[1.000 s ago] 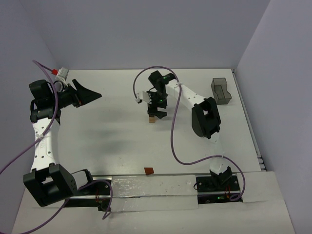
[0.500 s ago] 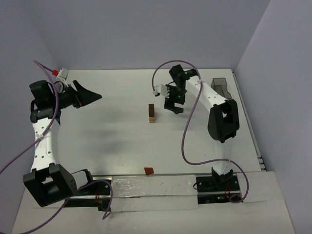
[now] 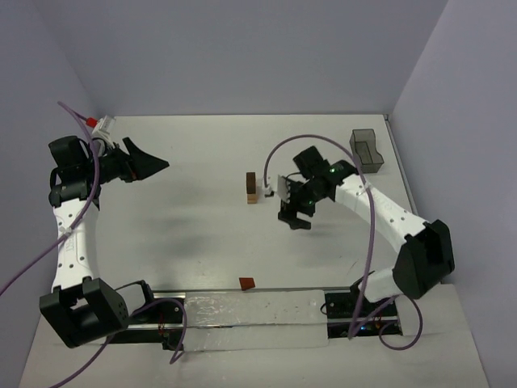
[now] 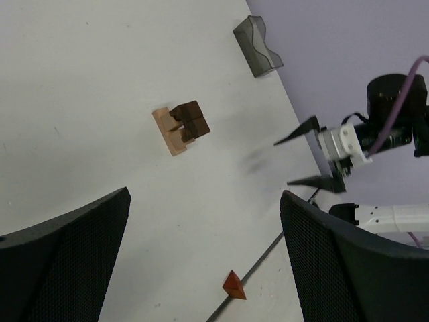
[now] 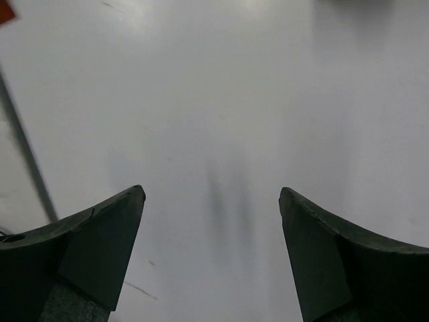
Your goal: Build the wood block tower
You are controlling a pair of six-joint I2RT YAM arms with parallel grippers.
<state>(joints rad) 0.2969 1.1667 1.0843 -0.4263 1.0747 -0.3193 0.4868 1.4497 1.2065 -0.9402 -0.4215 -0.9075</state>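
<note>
Found right end effector spread open and empty above table, right of wood block tower at center, with left end effector likewise released at upper left.

From the left, bare white table gives you a way to the narrow stack of tan and dark brown wooden cubes. The right gripper, jaws apart, hangs just near-right of it, not touching. A grey translucent bin stands far right; a reddish-brown wedge lies at the near edge.
</note>
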